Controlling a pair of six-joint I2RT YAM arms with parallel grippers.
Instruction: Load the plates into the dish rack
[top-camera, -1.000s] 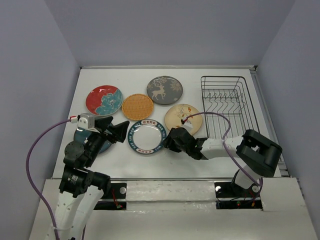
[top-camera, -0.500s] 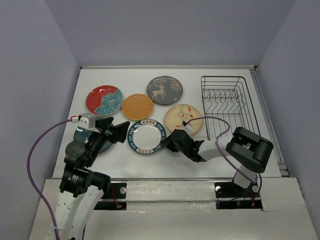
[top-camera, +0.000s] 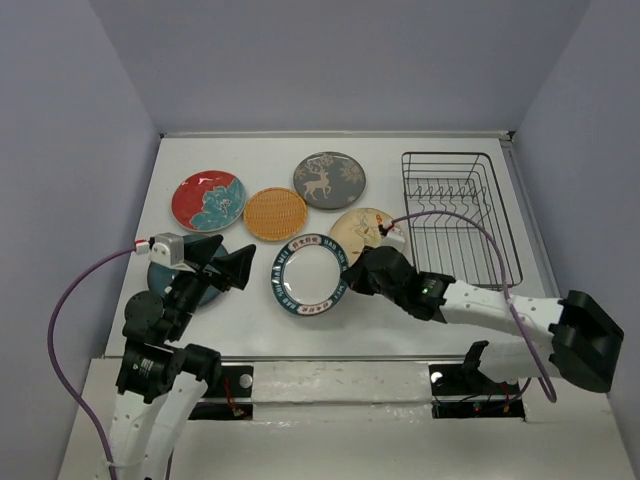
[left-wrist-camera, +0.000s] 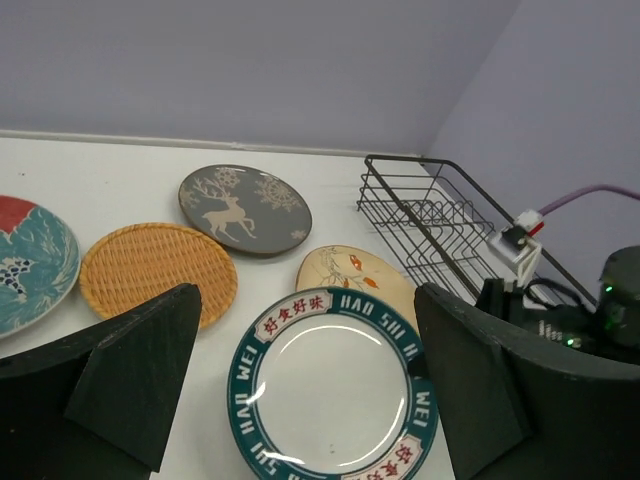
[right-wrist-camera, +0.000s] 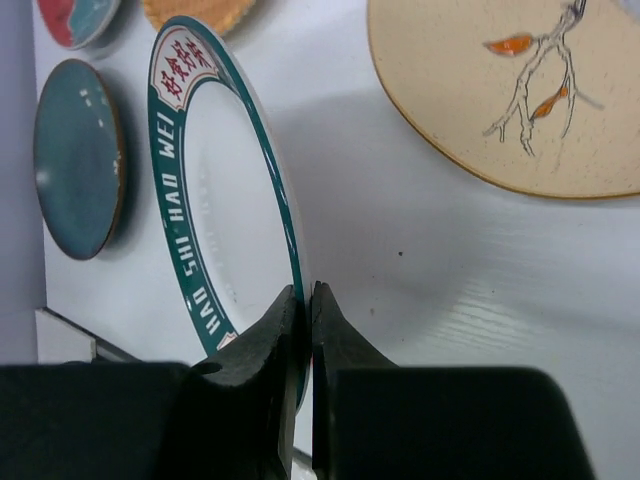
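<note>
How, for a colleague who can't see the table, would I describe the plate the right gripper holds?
Find the black wire dish rack on the right; left of it lies a cream plate. The lettered plate is next, further left and nearer the front, its rim pinched by the right gripper. It alone has a plain white centre inside a dark teal lettered band.

The right gripper (top-camera: 349, 281) is pinching the right rim of the white blue-rimmed plate (top-camera: 308, 276), jaws clamped, its arm stretching out low beyond that rim; the left gripper (top-camera: 226, 259) is hovering left of the plate, jaws gaping wide
</note>
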